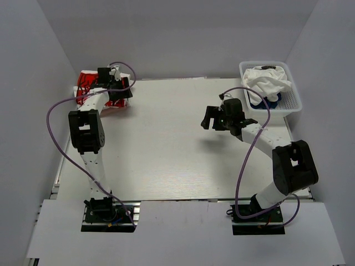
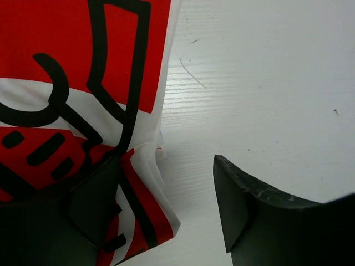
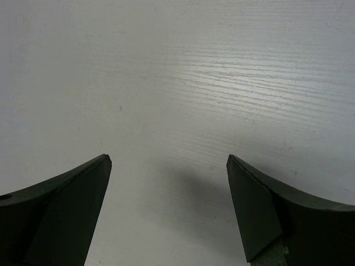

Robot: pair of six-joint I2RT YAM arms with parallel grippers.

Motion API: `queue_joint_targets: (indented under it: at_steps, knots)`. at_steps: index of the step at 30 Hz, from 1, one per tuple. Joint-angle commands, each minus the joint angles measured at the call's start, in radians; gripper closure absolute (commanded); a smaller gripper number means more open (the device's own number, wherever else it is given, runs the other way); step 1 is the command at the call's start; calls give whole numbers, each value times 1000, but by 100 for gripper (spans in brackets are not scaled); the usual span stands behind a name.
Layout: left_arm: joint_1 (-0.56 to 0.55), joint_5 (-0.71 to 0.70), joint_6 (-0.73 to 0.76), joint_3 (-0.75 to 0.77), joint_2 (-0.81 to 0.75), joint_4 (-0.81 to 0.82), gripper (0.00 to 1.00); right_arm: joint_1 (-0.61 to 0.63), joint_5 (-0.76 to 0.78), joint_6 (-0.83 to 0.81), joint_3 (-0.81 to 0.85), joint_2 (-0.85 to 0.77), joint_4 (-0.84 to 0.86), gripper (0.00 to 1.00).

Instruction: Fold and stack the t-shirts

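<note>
A folded white t-shirt with red and black print [image 1: 87, 84] lies at the table's far left. It fills the left of the left wrist view [image 2: 72, 83]. My left gripper [image 1: 113, 77] is open and low over the shirt's right edge [image 2: 166, 205]: one finger [image 2: 94, 205] is over the cloth, the other [image 2: 244, 216] over bare table. A crumpled white t-shirt [image 1: 269, 80] and a navy blue one [image 1: 258, 103] lie in the basket. My right gripper [image 1: 209, 117] is open and empty above bare table [image 3: 169, 183].
The white lattice basket [image 1: 294, 98] stands at the far right corner, just beyond my right arm. Grey walls close in the table on the left, back and right. A white board [image 1: 183, 230] covers the near edge between the arm bases.
</note>
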Motion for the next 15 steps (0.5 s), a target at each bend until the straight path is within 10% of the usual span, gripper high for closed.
queue_joint_targets:
  at_steps: [1, 10, 15]
  knots:
    - [22, -5, -15, 52, 33, -30, 23, -2, 2, -26, -7, -26, 8, 10]
    - [2, -18, -44, 226, -134, -171, 0, -1, 13, -26, -4, -147, -41, 10]
    - [-22, 27, -180, -175, -518, -12, 0, -1, 16, 0, -71, -271, -27, 10]
